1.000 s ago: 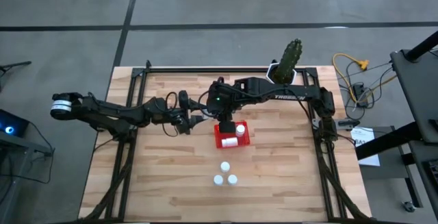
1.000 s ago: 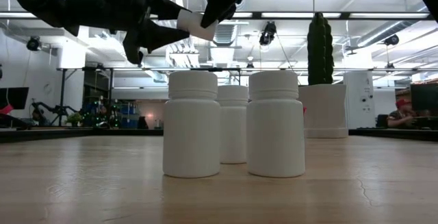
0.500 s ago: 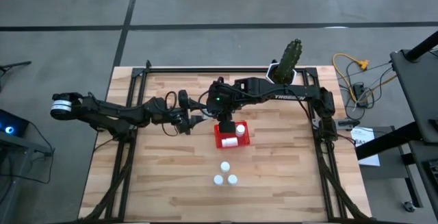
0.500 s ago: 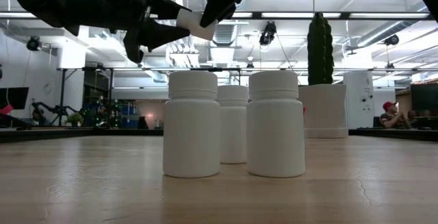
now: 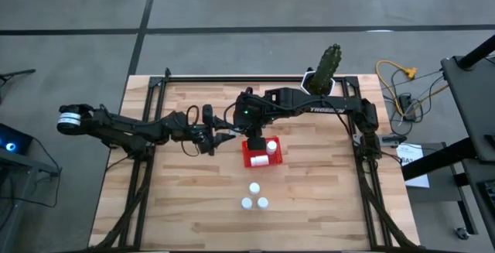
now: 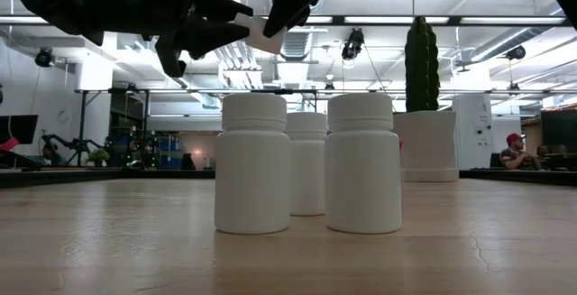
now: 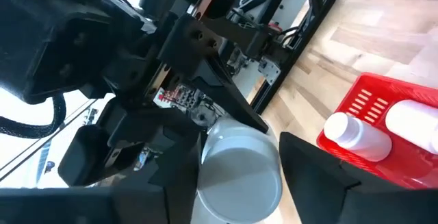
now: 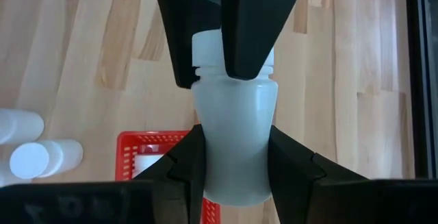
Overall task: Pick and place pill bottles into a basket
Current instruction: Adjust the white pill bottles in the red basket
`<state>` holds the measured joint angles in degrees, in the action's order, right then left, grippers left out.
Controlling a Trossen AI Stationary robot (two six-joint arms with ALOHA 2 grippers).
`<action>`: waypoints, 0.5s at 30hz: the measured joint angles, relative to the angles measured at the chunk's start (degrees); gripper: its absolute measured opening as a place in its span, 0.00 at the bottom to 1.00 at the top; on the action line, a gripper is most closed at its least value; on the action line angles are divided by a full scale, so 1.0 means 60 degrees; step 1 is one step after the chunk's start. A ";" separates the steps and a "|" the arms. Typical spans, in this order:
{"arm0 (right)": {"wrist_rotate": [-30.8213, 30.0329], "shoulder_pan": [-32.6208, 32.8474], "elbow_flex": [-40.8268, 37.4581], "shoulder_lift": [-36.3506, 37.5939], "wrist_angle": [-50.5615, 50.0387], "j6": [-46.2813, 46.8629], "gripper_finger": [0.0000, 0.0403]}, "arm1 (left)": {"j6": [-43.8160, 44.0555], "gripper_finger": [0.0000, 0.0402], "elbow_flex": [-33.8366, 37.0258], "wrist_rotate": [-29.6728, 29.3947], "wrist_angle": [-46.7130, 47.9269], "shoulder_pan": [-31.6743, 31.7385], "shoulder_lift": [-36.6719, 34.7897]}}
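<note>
Closing a little since a second ago, the left pincer (image 5: 219, 138) has brought its two dark fingers in around the cap end of the small white cylindrical plastic pill bottle (image 8: 233, 131) held in the air over the far left corner of the small red rectangular slotted plastic basket (image 5: 249, 161). That bottle is clamped round its body by the right pincer (image 8: 233, 152), whose jaws are closed on it about midway up; the left pincer's jaws stand part open on either side of the cap and neck, and whether they already press on it I cannot tell. Such a bottle looks light, rigid and smooth, so it could slip or twist in a loose pinch; the straight body or the ridged neck under the cap seems the safest place to hold. Two more white bottles (image 7: 356, 131) are in the basket, one on its side and one upright, near the middle of the wooden tabletop (image 5: 325, 199). Three others (image 5: 254, 198) stand upright in a tight cluster nearer than the basket. A green cactus in a white pot (image 5: 325, 71) stands at the far edge, right of centre.
</note>
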<state>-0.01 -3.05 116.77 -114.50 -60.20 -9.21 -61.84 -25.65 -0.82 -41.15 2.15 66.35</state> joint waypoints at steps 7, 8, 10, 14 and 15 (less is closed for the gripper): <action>0.0001 0.0004 0.0000 -0.0004 -0.0004 -0.0044 0.27 | -0.0004 0.40 0.0000 -0.0169 0.0000 0.0000 0.0000; 0.0004 0.0004 0.0000 -0.0004 -0.0004 -0.0056 0.27 | -0.0004 0.40 0.0000 -0.0174 0.0003 0.0000 0.0000; 0.0000 0.0000 0.0000 -0.0004 -0.0004 -0.0076 0.27 | -0.0007 0.40 0.0000 -0.0207 0.0007 0.0000 0.0008; 0.0000 -0.0004 0.0000 -0.0015 -0.0015 -0.0084 0.27 | -0.0007 0.40 0.0000 -0.0251 0.0004 0.0004 0.0055; 0.0000 -0.0004 0.0000 -0.0015 -0.0015 -0.0084 0.27 | -0.0007 0.40 0.0000 -0.0255 0.0003 0.0004 0.0055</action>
<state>-0.01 -3.07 116.77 -114.59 -60.29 -9.72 -61.89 -25.65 -2.35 -41.13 2.17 66.67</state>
